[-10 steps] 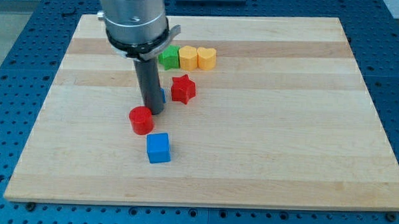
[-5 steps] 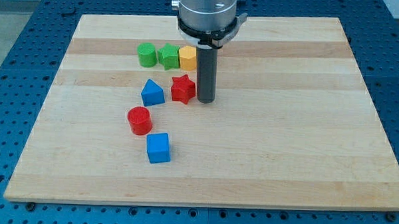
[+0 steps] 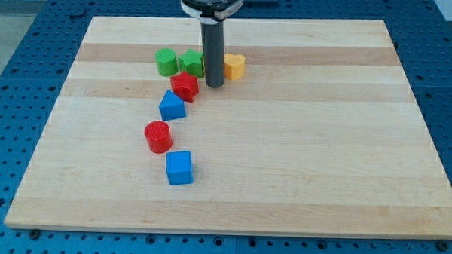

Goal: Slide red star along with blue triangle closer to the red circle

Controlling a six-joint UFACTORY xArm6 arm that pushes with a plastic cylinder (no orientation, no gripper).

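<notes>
The red star [image 3: 184, 86] lies left of the board's middle, touching the blue triangle [image 3: 172, 106] just below and to its left. The red circle [image 3: 158, 136] sits lower left of the triangle, a small gap apart. My tip [image 3: 214, 84] is down on the board just right of the red star, slightly above it, in front of the yellow blocks.
A green circle [image 3: 166, 61] and a green block [image 3: 190, 62] stand in a row above the star. A yellow heart [image 3: 234, 65] shows right of my rod, which hides another yellow block. A blue cube [image 3: 179, 167] lies below the red circle.
My tip swung from left of the star, around to its right, then up and left. The red star slid left and up, against the blue triangle.
</notes>
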